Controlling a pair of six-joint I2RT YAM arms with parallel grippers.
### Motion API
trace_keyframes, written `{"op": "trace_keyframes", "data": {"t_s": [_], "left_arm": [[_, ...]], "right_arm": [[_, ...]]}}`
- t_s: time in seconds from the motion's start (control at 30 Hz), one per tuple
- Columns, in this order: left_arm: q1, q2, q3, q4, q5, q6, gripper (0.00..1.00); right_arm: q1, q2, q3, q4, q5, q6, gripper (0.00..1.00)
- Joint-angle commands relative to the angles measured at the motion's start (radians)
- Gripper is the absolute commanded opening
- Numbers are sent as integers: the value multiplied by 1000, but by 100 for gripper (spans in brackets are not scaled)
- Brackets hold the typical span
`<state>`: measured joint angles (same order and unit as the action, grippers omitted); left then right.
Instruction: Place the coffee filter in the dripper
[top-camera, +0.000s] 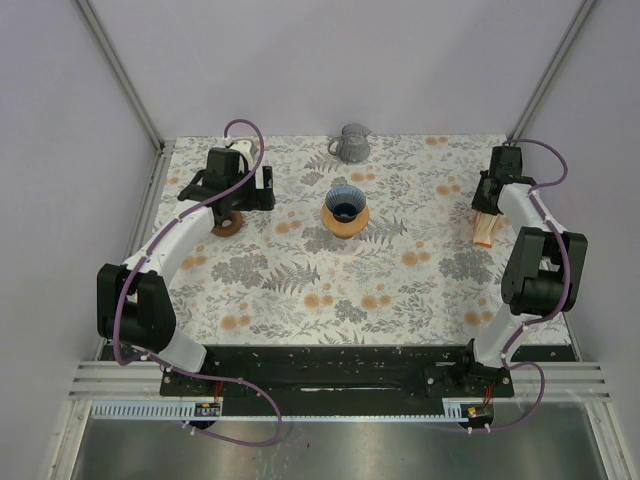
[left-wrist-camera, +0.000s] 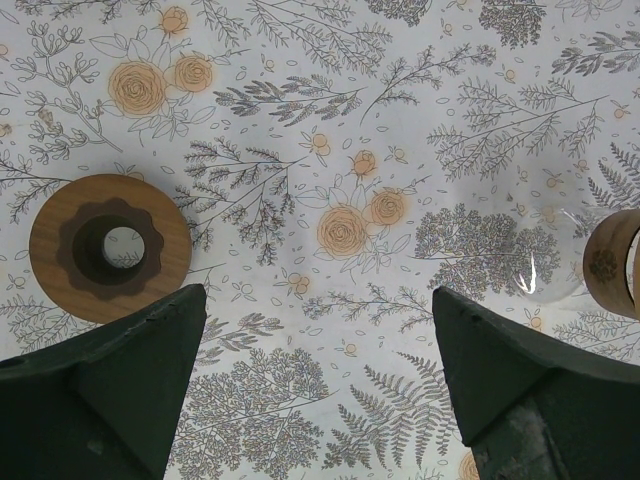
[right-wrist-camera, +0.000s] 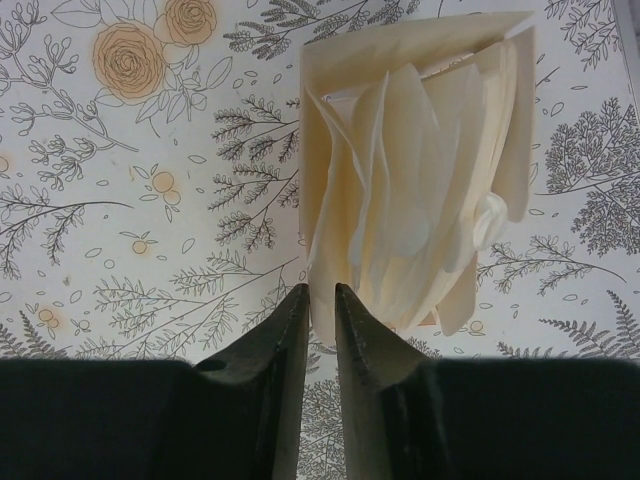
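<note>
Floral bench carries the paper filters at its right and the dripper mid-bench. At the stack's near edge the right end effector stands nearly together; whether it pinches a sheet, I cannot tell. At the far left, the left end effector gapes wide. The filters look light, floppy and clingy, so pinch one outer edge.
</note>
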<state>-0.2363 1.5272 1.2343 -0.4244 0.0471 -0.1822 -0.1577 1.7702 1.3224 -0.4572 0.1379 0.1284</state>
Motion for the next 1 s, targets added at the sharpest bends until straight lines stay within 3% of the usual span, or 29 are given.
{"op": "trace_keyframes", "data": {"t_s": [0.0,0.63,0.97], "left_arm": [[11,1,28,30,23,-11,99],[28,2,36,26,48,-22,99],[28,8,42,23,69,-30,99]], "right_arm": [[6,5,18,28,2,-27,24],[6,15,12,11,-14,-38,14],[7,-31,1,-17,-6,-36,22]]}}
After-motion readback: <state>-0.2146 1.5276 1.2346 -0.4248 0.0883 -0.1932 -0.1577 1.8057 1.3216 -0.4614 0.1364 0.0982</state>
